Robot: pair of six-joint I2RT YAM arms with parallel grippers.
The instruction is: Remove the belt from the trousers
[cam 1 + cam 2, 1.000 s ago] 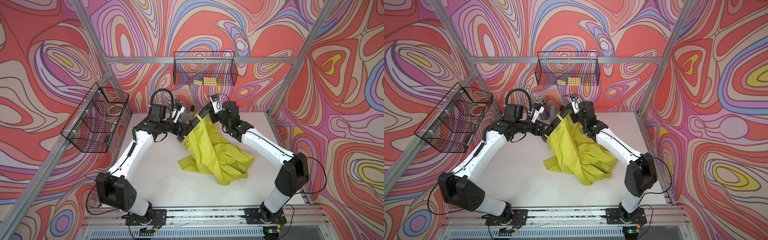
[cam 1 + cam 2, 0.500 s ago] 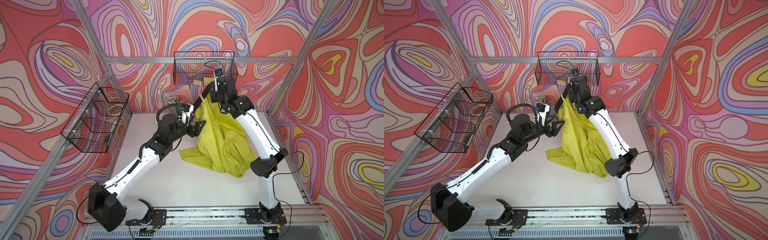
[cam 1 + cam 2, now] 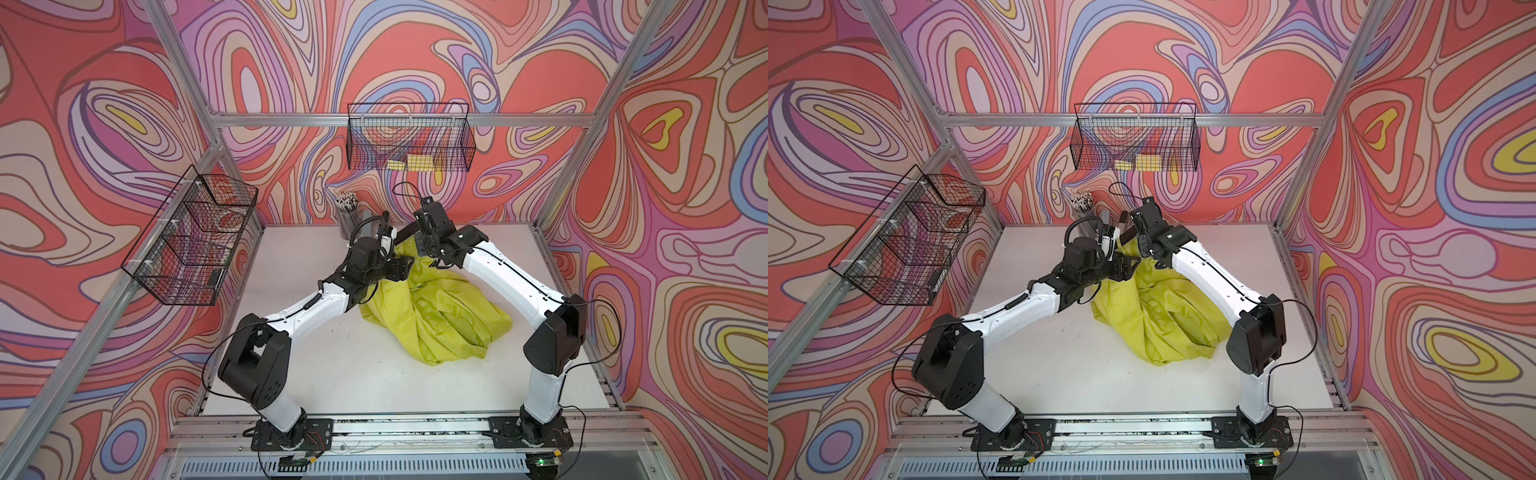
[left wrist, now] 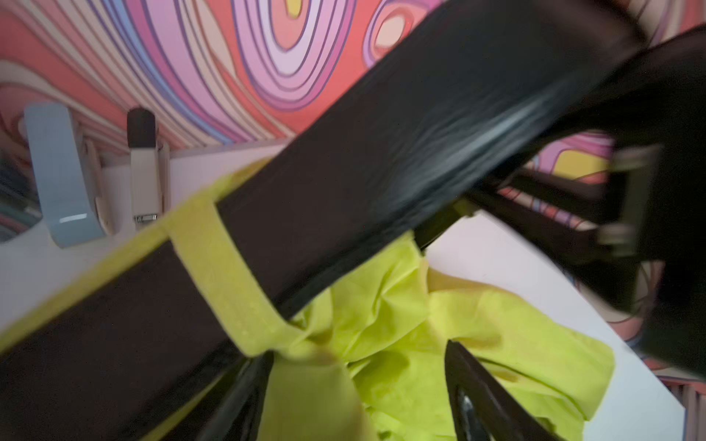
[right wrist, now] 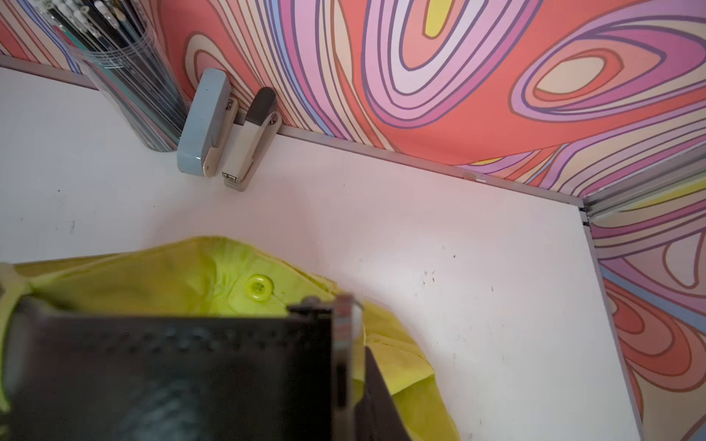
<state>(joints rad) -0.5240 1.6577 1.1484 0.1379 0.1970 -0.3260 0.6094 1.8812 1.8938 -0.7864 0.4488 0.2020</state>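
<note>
- The belt (image 4: pixel 382 172) is held up off the counter (image 3: pixel 332 365), near the pencil cup (image 3: pixel 347 216) on the side of the robot's left arm; it is a broad black strap, and it passes through a yellow-green belt loop (image 4: pixel 229 275) of the trousers
- The trousers (image 3: pixel 440 324) lie in a crumpled heap on the counter, farther from the pencil cup and toward the arm bases; their waist end is drawn up toward the cup, where the two arms meet
- The right gripper (image 3: pixel 414 237) has its jaws closed down on the belt; in the right wrist view the strap fills the space under the camera and hides the jaws; a row of holes runs along it up to the buckle (image 5: pixel 344 343), and a yellow-green button (image 5: pixel 259 286) shows just past it; whether the buckle is fastened cannot be told
- The left gripper (image 3: pixel 405 268) has its jaws standing wide apart, one on each side of the bunched fabric just under the belt loop; they clamp nothing
- A grey-blue stapler (image 5: pixel 206 126) and a white stapler (image 5: pixel 248 149) stand side by side just beside the pencil cup, against the back wall (image 5: pixel 420 76)
</note>
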